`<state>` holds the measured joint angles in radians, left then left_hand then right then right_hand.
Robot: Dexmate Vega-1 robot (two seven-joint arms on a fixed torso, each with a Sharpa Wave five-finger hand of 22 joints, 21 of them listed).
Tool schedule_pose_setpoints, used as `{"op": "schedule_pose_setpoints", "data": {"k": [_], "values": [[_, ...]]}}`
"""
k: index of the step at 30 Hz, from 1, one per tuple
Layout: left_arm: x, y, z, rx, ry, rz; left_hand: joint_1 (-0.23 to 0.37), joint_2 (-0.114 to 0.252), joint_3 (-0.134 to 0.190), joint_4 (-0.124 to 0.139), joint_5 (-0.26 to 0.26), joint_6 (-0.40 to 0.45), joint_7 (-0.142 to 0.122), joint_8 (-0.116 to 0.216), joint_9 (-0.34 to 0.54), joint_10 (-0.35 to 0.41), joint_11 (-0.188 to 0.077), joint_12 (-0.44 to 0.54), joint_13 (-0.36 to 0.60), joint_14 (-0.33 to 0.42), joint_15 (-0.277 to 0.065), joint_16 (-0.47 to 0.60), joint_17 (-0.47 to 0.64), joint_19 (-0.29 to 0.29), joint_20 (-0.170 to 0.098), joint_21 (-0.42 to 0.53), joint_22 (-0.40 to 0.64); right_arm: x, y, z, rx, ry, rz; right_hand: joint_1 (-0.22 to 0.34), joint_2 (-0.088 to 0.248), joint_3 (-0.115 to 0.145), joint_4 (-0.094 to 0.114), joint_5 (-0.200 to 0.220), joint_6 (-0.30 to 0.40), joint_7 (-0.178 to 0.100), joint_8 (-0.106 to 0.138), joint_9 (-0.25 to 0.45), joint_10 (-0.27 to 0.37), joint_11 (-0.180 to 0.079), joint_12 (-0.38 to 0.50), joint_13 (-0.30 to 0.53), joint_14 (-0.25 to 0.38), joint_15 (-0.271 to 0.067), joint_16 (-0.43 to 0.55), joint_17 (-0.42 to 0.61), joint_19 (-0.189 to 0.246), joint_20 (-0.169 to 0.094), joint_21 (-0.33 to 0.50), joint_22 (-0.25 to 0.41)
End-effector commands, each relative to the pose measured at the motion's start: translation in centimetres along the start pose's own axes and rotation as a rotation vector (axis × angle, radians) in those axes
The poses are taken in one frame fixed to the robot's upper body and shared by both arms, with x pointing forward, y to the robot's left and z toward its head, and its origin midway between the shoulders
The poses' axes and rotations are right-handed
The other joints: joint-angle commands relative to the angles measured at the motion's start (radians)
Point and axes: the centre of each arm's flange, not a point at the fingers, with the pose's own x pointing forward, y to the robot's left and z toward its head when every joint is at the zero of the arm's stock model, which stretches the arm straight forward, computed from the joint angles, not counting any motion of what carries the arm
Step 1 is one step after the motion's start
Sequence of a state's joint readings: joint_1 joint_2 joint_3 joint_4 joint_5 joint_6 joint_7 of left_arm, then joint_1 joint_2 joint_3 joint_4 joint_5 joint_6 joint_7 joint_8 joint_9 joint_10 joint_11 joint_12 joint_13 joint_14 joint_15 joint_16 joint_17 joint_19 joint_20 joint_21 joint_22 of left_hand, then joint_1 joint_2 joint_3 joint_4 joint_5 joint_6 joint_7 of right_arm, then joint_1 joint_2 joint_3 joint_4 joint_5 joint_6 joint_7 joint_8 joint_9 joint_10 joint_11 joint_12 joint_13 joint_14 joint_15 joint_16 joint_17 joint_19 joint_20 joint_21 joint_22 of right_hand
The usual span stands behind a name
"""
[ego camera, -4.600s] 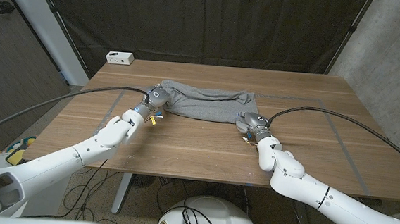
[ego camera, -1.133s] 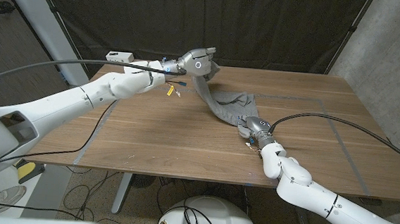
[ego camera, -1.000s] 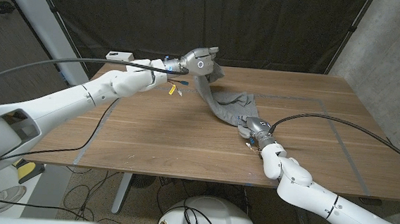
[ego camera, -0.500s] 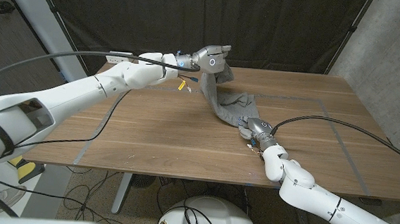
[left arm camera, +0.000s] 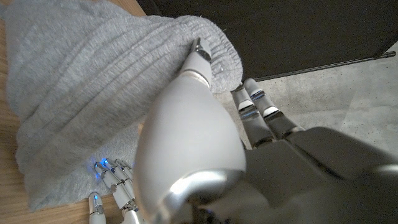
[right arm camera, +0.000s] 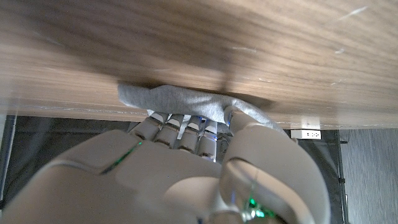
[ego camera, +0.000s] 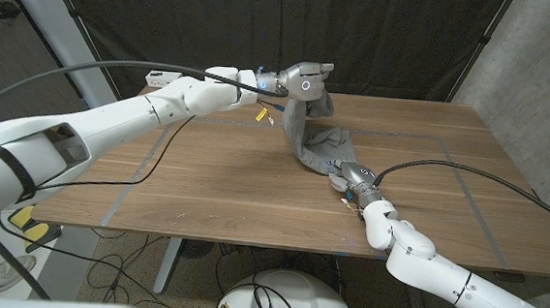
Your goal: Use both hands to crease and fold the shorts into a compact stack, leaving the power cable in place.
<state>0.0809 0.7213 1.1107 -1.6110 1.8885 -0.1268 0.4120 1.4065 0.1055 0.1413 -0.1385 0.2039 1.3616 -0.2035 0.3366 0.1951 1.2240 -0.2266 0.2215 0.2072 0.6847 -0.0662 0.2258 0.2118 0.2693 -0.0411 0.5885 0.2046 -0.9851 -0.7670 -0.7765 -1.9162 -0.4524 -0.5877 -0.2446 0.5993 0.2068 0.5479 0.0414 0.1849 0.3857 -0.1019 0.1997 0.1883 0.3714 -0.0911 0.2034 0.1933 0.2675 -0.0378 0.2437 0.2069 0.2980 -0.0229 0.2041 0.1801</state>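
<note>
Above the wooden table's [ego camera: 215,184] far edge, the left hand [ego camera: 304,81] grips the grey shorts [ego camera: 307,137] lifted; the right hand [ego camera: 349,175] pins their other end down mid-table. Left wrist view: fingers [left arm camera: 198,65] clasp cloth. Right wrist view: fingers [right arm camera: 180,127] clamp fabric. Dark curtain [ego camera: 264,27] behind; no legible writing.

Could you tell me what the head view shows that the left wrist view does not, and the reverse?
The head view alone takes in the whole wooden table, the white box at its far left corner, and the left hand lifting one end of the grey shorts above the table while the right hand grips the other end down on it. The left wrist view alone gives the ribbed knit close up. Both show the shorts and both hands.
</note>
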Motion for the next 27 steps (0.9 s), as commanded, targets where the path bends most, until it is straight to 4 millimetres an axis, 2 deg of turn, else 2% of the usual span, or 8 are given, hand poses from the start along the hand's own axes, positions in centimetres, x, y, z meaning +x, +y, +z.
{"op": "schedule_pose_setpoints", "data": {"k": [1,27], "values": [[1.9,1.1,0.3,0.005,-0.041,0.067,0.011,0.001,-0.005,0.001,0.008,0.008,0.001,0.003,0.0,0.007,0.002,-0.002,0.001,-0.005,-0.169,0.002,0.001,-0.006,-0.014,0.006,0.002,0.4,-0.2,-0.3,0.008,-0.001,-0.007,0.013,-0.002,0.01,0.0,-0.003,0.001,-0.005,-0.003,0.004,-0.003,0.0,-0.003,0.004,-0.003,-0.121,0.0,0.002,-0.001,0.006,0.004,0.0],[7.1,2.6,2.9,-0.021,-0.121,0.208,0.02,0.001,-0.016,-0.002,0.011,0.01,0.002,-0.008,-0.011,0.011,0.003,-0.006,0.0,-0.004,-0.17,0.001,0.0,-0.004,-0.024,0.014,0.001,-0.2,-0.3,-1.3,0.03,0.037,-0.032,0.015,-0.005,0.01,-0.003,-0.003,0.001,-0.005,-0.004,0.004,-0.002,0.001,-0.004,0.004,-0.002,-0.12,-0.001,0.0,-0.002,0.008,0.004,0.0]]}}
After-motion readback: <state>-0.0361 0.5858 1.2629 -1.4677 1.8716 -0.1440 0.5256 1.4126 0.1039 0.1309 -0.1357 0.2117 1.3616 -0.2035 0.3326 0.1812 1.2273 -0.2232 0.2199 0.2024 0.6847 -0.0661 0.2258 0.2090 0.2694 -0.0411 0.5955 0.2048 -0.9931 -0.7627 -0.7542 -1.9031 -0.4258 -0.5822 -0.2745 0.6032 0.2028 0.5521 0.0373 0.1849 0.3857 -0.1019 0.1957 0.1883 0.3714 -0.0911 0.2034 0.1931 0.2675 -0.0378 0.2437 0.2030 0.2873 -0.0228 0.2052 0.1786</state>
